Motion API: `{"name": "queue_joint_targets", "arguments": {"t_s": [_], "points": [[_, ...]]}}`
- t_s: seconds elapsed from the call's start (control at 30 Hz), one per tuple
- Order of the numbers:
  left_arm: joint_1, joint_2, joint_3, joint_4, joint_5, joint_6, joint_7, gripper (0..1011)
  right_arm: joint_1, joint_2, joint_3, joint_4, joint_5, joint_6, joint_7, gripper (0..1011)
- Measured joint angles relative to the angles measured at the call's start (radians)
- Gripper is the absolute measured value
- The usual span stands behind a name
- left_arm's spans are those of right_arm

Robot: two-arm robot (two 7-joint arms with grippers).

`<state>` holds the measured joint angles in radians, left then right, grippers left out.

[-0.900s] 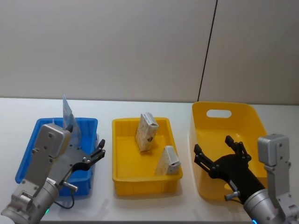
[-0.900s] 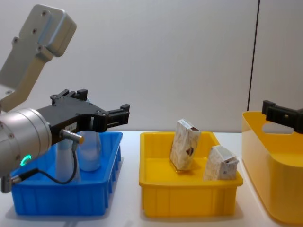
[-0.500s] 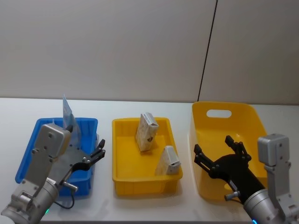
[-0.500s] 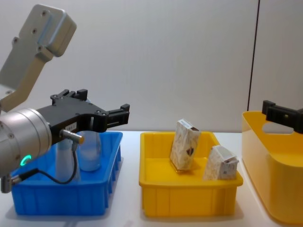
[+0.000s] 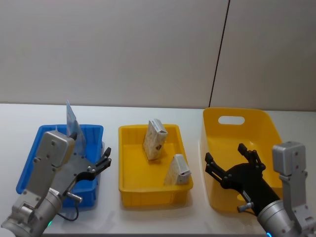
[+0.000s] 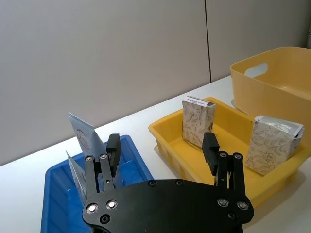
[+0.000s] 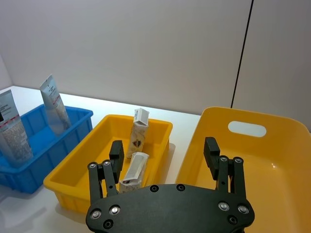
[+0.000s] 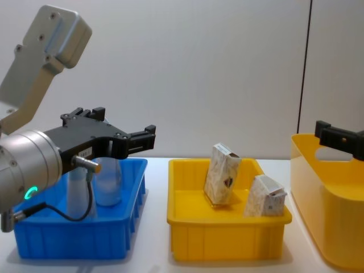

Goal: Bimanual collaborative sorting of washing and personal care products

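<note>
Left pincer [image 5: 104,159] fingers spread, right pincer [image 5: 224,153] fingers spread, both empty, hovering

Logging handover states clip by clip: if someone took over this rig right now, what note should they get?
Left gripper: open, holding nothing, above the blue bin, towards its right side.
Right gripper: open, holding nothing, above the near side of the yellow tub.
Things: two pale-blue tubes stand in the blue bin; two beige cartons sit in the yellow tray.
Done: tubes and cartons sit apart by kind.
Left: probably more work on the cartons, starting with the right gripper taking the smaller one from the yellow tray.
</note>
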<state>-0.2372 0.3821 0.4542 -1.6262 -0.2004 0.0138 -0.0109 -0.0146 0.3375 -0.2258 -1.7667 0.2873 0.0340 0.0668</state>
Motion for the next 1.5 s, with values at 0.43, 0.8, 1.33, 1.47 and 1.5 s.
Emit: {"name": "queue_joint_targets", "arguments": {"t_s": [0.43,0.8,1.33,1.47,1.5], "points": [[0.000,0.000,0.000,0.000,0.000,0.000,0.000,1001,0.000,-0.001,0.000,0.000,0.000,0.000,0.000,1004],[0.000,0.000,0.000,0.000,0.000,0.000,0.000,1001,0.005,-0.016,-0.006,-0.006,-0.003,0.041,-0.009,1004],[0.000,0.000,0.000,0.000,0.000,0.000,0.000,1001,0.054,-0.076,-0.052,-0.017,-0.027,0.213,-0.056,1004],[0.000,0.000,0.000,0.000,0.000,0.000,0.000,1001,0.067,-0.092,-0.062,-0.013,-0.033,0.250,-0.067,1004],[0.000,0.000,0.000,0.000,0.000,0.000,0.000,1002,0.073,-0.100,-0.067,-0.010,-0.035,0.264,-0.073,1004]]}}
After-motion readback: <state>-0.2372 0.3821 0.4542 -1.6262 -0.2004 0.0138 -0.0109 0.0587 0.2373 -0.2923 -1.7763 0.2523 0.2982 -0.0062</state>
